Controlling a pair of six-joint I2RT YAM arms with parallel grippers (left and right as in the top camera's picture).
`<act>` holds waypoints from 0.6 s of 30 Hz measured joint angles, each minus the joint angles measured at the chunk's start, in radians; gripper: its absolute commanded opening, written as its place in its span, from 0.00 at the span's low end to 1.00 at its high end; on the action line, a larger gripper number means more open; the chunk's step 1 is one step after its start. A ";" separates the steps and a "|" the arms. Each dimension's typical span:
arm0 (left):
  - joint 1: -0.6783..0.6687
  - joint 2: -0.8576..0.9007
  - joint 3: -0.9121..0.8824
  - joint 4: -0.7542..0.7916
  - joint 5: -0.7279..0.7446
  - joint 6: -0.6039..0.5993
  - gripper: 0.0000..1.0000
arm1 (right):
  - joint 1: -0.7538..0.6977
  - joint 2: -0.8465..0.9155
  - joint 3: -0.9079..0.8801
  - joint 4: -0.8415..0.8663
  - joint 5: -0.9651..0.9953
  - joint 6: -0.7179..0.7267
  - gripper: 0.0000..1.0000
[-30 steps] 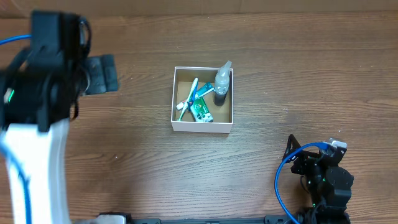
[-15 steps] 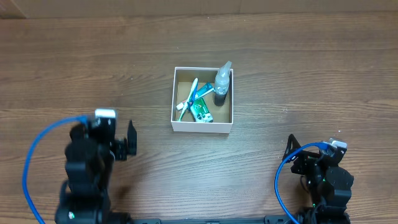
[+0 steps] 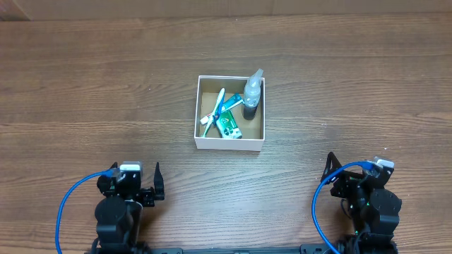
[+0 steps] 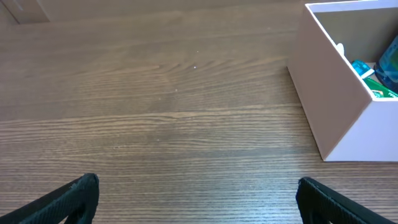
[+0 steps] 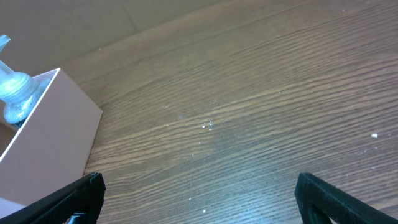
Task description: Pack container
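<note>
The white cardboard box is sitting near the middle of the wooden table, a little toward its far side, with its open top facing up. Inside it a clear spray bottle is standing in the far right corner, its top showing above the rim, while a white and blue toothbrush and a green tube are lying on the brown floor, overlapping each other. Both arms are resting at the near edge of the table, well apart from the box, one to each side. The left gripper is holding its fingers spread wide and is grasping nothing; only bare wood is showing between the two dark fingertips, and the box is appearing at the upper right of its wrist view. The right gripper is likewise gaping wide and carrying nothing, with the box and the bottle's top sitting at the left of its view. A blue cable is looping beside the left arm, and another one is curving beside the right arm.
</note>
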 measured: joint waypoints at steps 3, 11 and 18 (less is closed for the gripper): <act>0.000 -0.044 -0.015 0.015 0.000 0.000 1.00 | 0.000 0.000 0.000 0.000 0.000 0.000 1.00; 0.000 -0.045 -0.015 0.015 0.000 0.000 1.00 | 0.000 0.000 0.000 0.001 0.000 0.000 1.00; 0.000 -0.045 -0.015 0.015 0.000 0.000 1.00 | 0.000 0.000 0.000 0.000 0.000 0.000 1.00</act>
